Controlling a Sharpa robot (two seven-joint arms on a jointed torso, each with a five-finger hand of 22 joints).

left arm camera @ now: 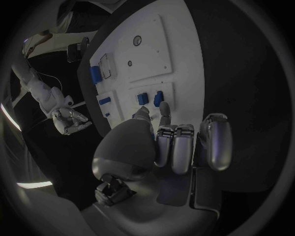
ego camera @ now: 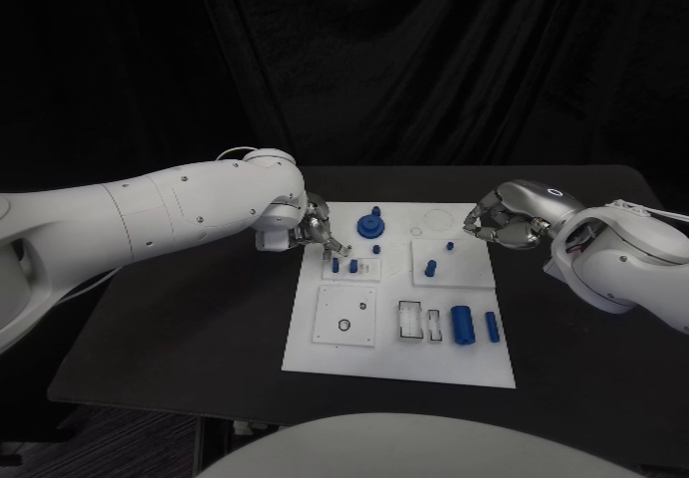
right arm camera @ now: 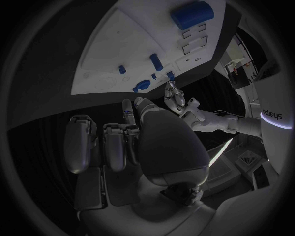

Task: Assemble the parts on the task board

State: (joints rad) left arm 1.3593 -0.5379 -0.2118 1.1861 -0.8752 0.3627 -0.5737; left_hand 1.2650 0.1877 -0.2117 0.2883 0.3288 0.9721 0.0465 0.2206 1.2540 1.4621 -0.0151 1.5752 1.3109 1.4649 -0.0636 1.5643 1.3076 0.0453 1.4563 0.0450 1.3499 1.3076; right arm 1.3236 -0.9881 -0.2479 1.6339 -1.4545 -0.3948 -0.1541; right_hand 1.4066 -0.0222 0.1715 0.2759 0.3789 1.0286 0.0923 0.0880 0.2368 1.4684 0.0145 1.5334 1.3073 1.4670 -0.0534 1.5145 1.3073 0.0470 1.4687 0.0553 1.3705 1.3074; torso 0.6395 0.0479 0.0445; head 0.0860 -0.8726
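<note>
A white task board [ego camera: 403, 344] lay on a black table [ego camera: 187, 329], dotted with blue parts [ego camera: 462, 325]; white arms [ego camera: 158, 214] ended in silver hands [ego camera: 314, 227], before a black backdrop [ego camera: 431, 80].

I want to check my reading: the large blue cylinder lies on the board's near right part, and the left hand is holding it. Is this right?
Not quite. The large blue cylinder does lie there, but untouched; the head view shows the left hand far from it, at the task board's far left.

Right hand [right arm camera: 132, 135] curled, holding nothing, off the white board [right arm camera: 132, 46]; big blue cylinder [right arm camera: 191, 14] lying on it.
</note>
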